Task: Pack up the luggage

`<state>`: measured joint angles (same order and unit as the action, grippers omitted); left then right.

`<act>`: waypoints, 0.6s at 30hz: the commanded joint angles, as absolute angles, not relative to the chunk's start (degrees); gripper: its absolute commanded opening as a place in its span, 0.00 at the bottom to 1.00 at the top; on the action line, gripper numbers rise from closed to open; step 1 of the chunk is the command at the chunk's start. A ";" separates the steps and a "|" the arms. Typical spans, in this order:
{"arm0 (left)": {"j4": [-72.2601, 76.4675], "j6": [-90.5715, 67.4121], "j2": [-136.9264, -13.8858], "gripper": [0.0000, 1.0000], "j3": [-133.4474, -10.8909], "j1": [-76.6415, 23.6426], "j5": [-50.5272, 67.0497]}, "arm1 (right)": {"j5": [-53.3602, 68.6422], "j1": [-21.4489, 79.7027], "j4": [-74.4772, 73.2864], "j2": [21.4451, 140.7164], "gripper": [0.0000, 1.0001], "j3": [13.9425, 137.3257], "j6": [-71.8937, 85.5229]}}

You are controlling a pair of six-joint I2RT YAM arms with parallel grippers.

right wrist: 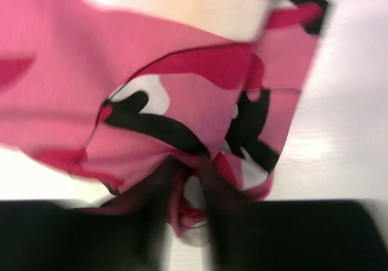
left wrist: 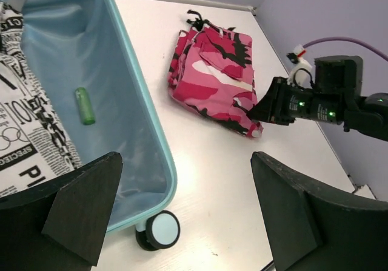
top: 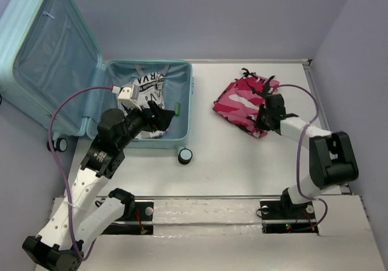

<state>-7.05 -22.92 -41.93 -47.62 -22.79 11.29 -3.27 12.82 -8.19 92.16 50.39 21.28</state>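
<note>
The luggage (top: 48, 59), a pale mint-blue suitcase, lies open at the left with its lid tilted back. In its base lie a black-and-white printed cloth (top: 148, 83) and a small green tube (top: 179, 108). My left gripper (top: 162, 116) hovers over the base's right half, open and empty. In the left wrist view its jaws (left wrist: 188, 222) stand wide apart above the luggage rim (left wrist: 151, 131) and the tube (left wrist: 85, 105). My right gripper (top: 262, 122) is opening at the near edge of the pink camouflage cloth bundle (top: 242, 101). The right wrist view, blurred, shows the gripper (right wrist: 188, 192) opening around a fold of that cloth (right wrist: 182, 83).
A suitcase wheel (top: 185, 156) sticks out at the base's near right corner and also shows in the left wrist view (left wrist: 157, 230). White table (top: 230, 156) runs between luggage and bundle. Lilac-grey walls bound the back and the right side.
</note>
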 commanded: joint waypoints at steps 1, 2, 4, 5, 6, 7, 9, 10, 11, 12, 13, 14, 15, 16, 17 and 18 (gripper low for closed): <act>-1.59 -25.57 -45.52 0.99 -49.04 -30.83 5.81 | -4.22 7.30 -7.56 80.18 0.55 44.21 25.13; -1.41 -25.92 -46.66 0.99 -50.35 -35.72 2.58 | -4.31 6.42 -7.56 76.76 0.68 43.77 25.92; -1.14 -25.75 -50.96 0.99 -52.02 -40.76 -2.17 | -5.97 3.61 -7.47 74.28 0.79 43.59 27.06; -1.14 -25.49 -52.98 0.99 -52.90 -43.04 -5.76 | -6.32 2.56 -7.47 73.57 0.83 43.77 27.33; -1.14 -25.40 -54.83 0.99 -53.87 -44.98 -7.11 | -6.42 1.42 -7.30 73.22 0.88 44.03 27.94; -1.06 -25.40 -59.19 0.99 -55.97 -47.78 -7.82 | -5.72 -1.12 -6.51 73.91 0.90 44.64 28.21; -0.97 -25.40 -65.63 0.99 -59.40 -49.91 -9.92 | -4.14 -3.85 -5.71 75.93 0.95 45.61 29.00; -0.88 -25.40 -67.22 0.99 -60.46 -51.57 -10.98 | -3.00 -5.09 -4.76 79.16 0.97 46.75 29.35; -0.53 -25.40 -68.89 0.99 -61.51 -52.20 -12.73 | -0.12 -7.10 -4.22 81.19 1.00 47.63 29.44; -0.35 -25.31 -71.78 0.99 -63.26 -52.56 -13.53 | 2.61 -7.64 -3.96 83.47 1.00 48.77 29.36; -0.35 -25.31 -73.29 0.99 -64.33 -52.65 -14.14 | 4.29 -7.65 -3.96 85.67 1.00 50.00 29.09; -0.35 -24.96 -75.21 0.99 -65.55 -52.65 -15.02 | 5.87 -7.65 -3.52 89.09 1.00 51.75 28.92; -0.44 -24.44 -79.58 0.99 -68.79 -52.65 -15.38 | 6.93 -7.65 -2.91 90.51 1.00 52.20 28.92; -1.66 -23.74 -81.89 0.99 -70.82 -52.65 -15.99 | 9.64 -7.65 -1.16 92.18 1.00 52.73 28.83; -2.71 -23.30 -84.52 0.99 -72.93 -52.65 -16.61 | 10.62 -7.65 -0.62 92.20 1.00 52.73 29.00; -3.77 -22.59 -89.86 0.99 -77.56 -52.65 -17.39 | 11.33 -7.65 -0.62 93.68 1.00 53.17 29.87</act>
<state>-4.14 -24.86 -80.93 -66.41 -52.73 -11.29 3.38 -8.19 -4.84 91.09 50.15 28.49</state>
